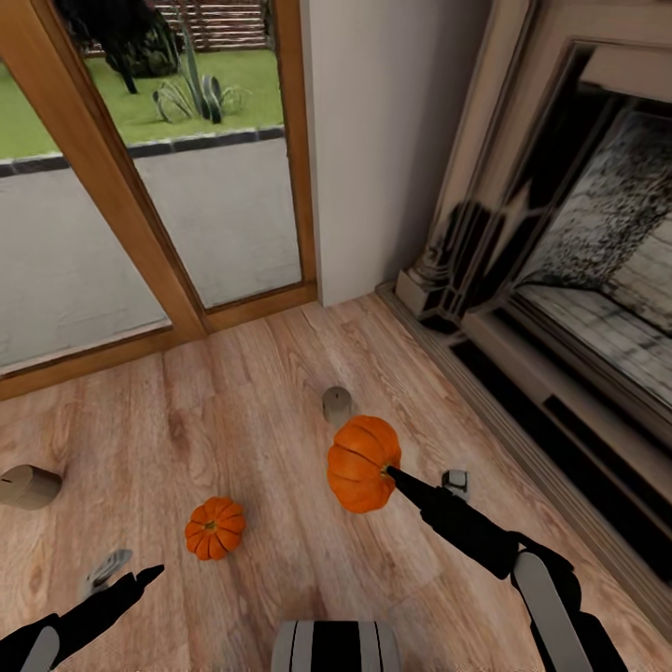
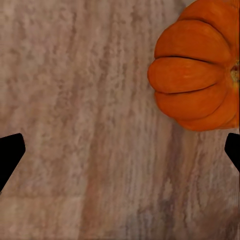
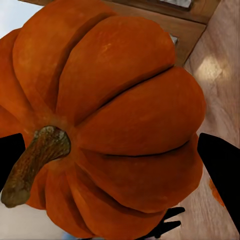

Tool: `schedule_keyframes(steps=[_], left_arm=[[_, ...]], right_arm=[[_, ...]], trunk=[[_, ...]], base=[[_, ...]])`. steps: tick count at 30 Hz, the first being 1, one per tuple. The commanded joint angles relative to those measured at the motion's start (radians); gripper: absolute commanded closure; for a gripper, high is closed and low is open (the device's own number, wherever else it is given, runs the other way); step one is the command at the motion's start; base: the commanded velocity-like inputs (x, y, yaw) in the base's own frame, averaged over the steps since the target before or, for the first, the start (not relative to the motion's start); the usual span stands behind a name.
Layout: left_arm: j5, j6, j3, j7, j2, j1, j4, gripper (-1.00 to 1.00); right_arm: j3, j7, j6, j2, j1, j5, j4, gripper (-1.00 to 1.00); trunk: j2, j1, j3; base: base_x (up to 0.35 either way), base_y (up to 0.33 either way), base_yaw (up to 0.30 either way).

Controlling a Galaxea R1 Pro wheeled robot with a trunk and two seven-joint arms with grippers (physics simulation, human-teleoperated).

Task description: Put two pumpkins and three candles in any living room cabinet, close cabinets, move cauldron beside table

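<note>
while the right arm reaches forward in the head view, its right gripper grasps the larger orange ribbed pumpkin above the pale wood plank floor, stem toward the gripper. a smaller orange pumpkin sits on the floor, stem up, ahead of the left gripper. one grey-beige candle stands upright; another does too. a stone fireplace and glass door border the room.

left wrist view: fingertips spread apart over the floor, beside the smaller pumpkin.

right wrist view: fingers flank the held pumpkin, its brown stem angled sideways.

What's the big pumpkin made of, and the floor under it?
The larger pumpkin looks like real gourd skin: matte orange, deep ribs, a rough brown woody stem. Being a render, it might be plastic. The floor looks like wooden planks, with pale brown streaky grain and a faint sheen.
</note>
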Motion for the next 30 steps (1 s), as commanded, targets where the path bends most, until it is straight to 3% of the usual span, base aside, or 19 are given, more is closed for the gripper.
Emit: schedule_keyframes(steps=[1, 3, 8, 11, 17, 25, 30], left_arm=[[0.003, 0.003, 0.000, 0.000, 0.000, 0.000, -0.017, -1.00], [0.016, 0.005, 0.001, 0.000, -0.002, -0.001, -0.042, -1.00], [0.094, 0.008, -0.001, 0.000, -0.003, -0.001, -0.070, -1.00], [0.120, 0.018, -0.001, -0.003, -0.001, -0.001, -0.074, -1.00], [0.199, 0.068, -0.001, -0.004, 0.001, -0.001, -0.085, -1.00], [0.213, 0.076, -0.002, -0.005, 0.001, -0.001, -0.087, -1.00], [0.214, 0.077, -0.002, -0.005, 0.000, -0.001, -0.088, -1.00]], right_arm=[[0.001, 0.000, -0.002, 0.000, 0.000, -0.003, 0.000, 1.00], [0.002, 0.000, -0.006, 0.000, 0.000, -0.003, -0.001, 1.00], [0.001, 0.002, -0.009, -0.001, 0.000, -0.003, -0.001, 1.00], [0.001, 0.003, -0.009, -0.001, 0.000, -0.002, -0.001, 1.00], [0.003, 0.000, -0.012, 0.000, 0.000, -0.002, -0.001, 1.00], [0.003, -0.001, -0.013, 0.000, 0.000, -0.002, -0.001, 1.00], [0.004, -0.001, -0.013, 0.000, 0.000, -0.002, -0.001, 1.00]], trunk=[[0.000, 0.000, -0.004], [-0.001, 0.001, -0.012], [-0.002, 0.004, -0.031], [-0.003, 0.005, -0.043], [-0.004, 0.008, -0.066], [-0.006, 0.011, -0.097], [-0.006, 0.011, -0.097]], base=[[0.000, 0.000, 0.000], [0.000, 0.000, 0.000], [0.000, 0.000, 0.000], [0.000, 0.000, 0.000], [0.000, 0.000, 0.000], [0.000, 0.000, 0.000], [0.000, 0.000, 0.000]])
